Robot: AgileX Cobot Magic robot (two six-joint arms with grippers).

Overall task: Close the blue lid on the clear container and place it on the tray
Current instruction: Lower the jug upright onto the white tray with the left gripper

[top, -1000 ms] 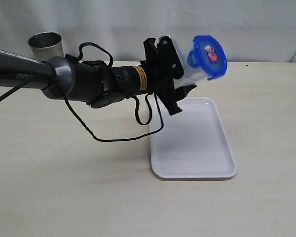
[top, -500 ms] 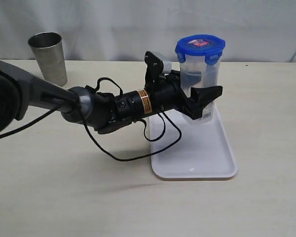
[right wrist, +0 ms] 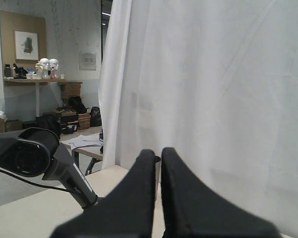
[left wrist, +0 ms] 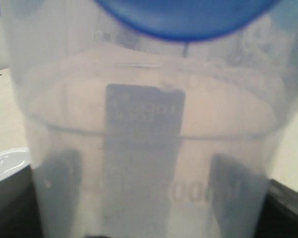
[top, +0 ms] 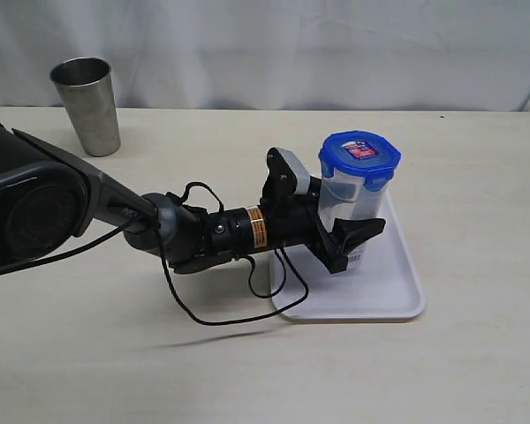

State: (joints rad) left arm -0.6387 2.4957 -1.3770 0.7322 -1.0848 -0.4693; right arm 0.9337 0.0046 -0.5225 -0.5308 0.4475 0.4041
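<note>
Over the tray [top: 397,296], the clear container [top: 343,199] held upright, the blue lid [top: 359,157] seated on top, pinched by the left end effector [top: 346,237], arm [top: 212,231] stretched low over the tabletop [top: 115,362], right end effector [right wrist: 156,163] pressed together.

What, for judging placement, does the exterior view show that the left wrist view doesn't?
Exterior only: the steel cup, most of the tray, the clear container standing upright over it, and the blue lid with its sticker. Left wrist only: a close look through the container wall at a dark label and raised lettering. Both: container, lid, a bit of tray, and the left gripper around the container.
</note>
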